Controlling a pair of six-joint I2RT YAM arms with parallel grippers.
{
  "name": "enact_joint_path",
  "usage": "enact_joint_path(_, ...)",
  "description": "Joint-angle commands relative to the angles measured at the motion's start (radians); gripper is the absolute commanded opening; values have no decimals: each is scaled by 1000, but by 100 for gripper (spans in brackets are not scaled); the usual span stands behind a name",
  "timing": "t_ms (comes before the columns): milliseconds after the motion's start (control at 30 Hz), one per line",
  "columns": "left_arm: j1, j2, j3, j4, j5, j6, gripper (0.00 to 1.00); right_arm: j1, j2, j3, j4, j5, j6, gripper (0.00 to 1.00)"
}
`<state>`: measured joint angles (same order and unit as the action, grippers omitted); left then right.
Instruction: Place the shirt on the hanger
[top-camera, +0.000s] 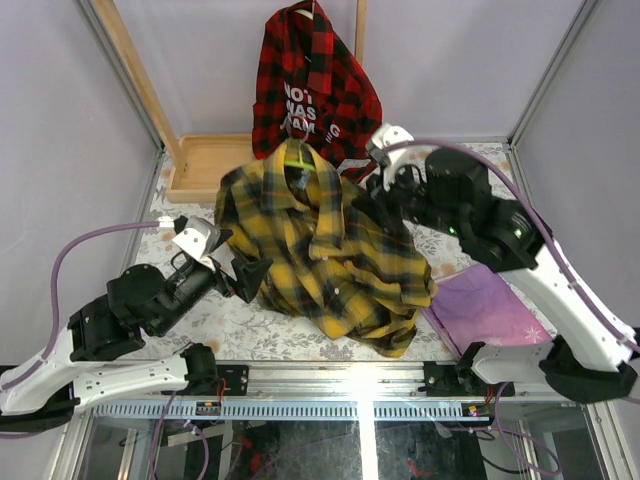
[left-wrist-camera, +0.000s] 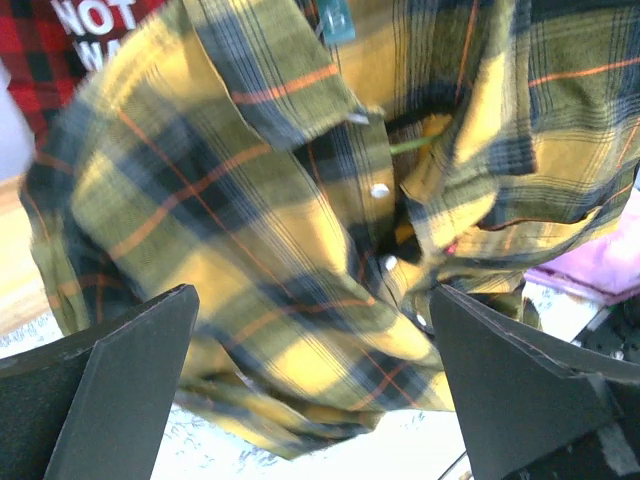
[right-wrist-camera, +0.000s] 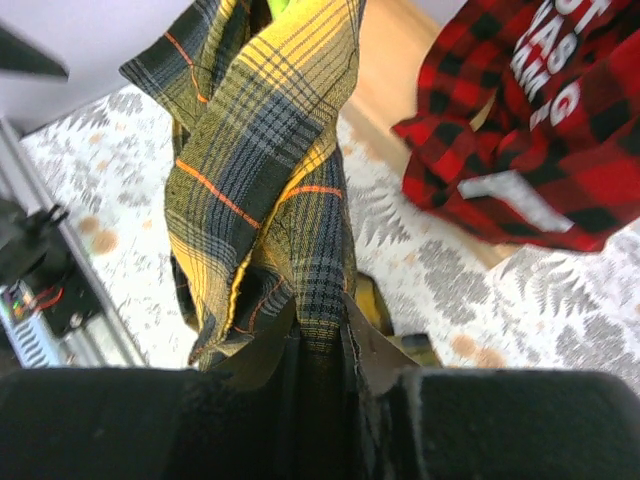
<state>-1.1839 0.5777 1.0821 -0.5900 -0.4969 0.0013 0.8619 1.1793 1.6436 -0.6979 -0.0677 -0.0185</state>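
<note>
Plaid shirt bunched around hanger, one fold pinched

Top view: shirt hangs above the table, hanger at its collar. Left wrist: left gripper gapes, empty. Right wrist: right gripper clamps a fold; a hard tug could drag cloth off the hanger.

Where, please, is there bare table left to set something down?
Bare tablecloth shows along the near edge between the left arm and the shirt, and at the far right corner beyond the right arm. The shirt crowds the middle, the purple cloth the near right, the wooden rack base the far left.
</note>
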Motion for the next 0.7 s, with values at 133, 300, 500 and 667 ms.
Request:
enact_joint_path(133,1,-51,-11,28,-137,-155,100,-1,240,599,98,89,-66,0)
enact_joint_path(300,2,-46,4,18,-130,-155,100,-1,392,934,111,77,-84,0)
enact_joint_path(500,2,-32,2,17,-124,-162,100,-3,373,878,230,33,-61,0)
enact_joint_path(667,2,-26,7,-11,-144,-190,100,-3,382,780,211,32,-32,0)
